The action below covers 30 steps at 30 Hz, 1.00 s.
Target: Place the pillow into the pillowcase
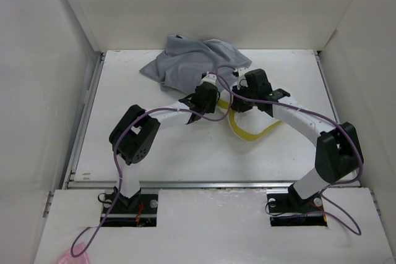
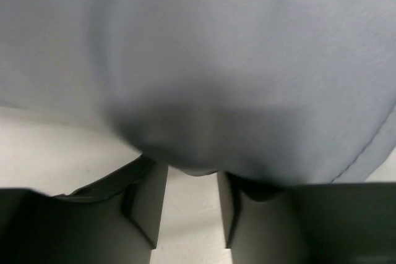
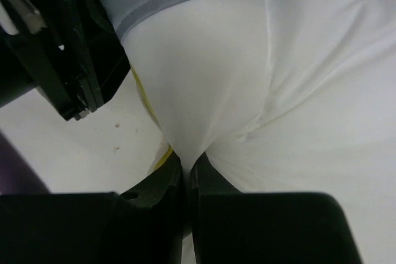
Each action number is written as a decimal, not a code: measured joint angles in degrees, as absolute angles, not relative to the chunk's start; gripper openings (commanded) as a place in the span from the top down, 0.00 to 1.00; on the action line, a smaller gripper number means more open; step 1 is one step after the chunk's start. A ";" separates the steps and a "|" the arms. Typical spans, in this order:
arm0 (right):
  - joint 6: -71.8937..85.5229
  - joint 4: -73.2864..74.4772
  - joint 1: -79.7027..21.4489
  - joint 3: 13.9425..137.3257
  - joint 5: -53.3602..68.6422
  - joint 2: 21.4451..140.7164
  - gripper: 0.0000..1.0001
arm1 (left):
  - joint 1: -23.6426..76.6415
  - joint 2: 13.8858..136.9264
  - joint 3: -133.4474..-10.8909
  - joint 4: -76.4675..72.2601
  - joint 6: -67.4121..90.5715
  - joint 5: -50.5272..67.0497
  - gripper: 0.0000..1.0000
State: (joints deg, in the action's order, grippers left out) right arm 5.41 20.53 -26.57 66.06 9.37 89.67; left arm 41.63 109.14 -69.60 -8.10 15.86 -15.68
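Feeding stage, early: pillowcase [image 1: 195, 60] bunched at far centre of surface [image 1: 154, 159], its hem just lapping the pillow [image 3: 278, 91], which seemingly lies mostly outside, beneath both wrists. Right jaws closed, pinching pillow; left jaws against grey fold, grip unclear. Bulk of insertion left to do

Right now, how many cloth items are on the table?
2. The grey pillowcase lies bunched at the far middle of the table; the white pillow adjoins its near side, its yellow band showing. More could hide beneath.
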 measured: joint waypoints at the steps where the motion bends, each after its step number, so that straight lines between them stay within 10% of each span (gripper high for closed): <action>1: 5.50 20.29 -26.57 66.06 9.72 89.67 1.00 | 41.71 109.58 -70.26 -7.81 15.79 -16.08 0.84; 3: 5.82 19.84 -26.57 66.06 10.15 89.60 1.00 | 41.95 110.43 -71.66 -7.40 15.97 -16.88 1.00; 30: 24.25 -35.31 -30.96 54.30 0.32 88.23 1.00 | 50.15 80.99 -67.13 9.28 16.38 -3.03 1.00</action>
State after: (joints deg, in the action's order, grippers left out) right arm 24.25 -35.31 -30.96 54.30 0.32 88.23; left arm 50.15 80.99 -67.13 9.28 16.38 -3.03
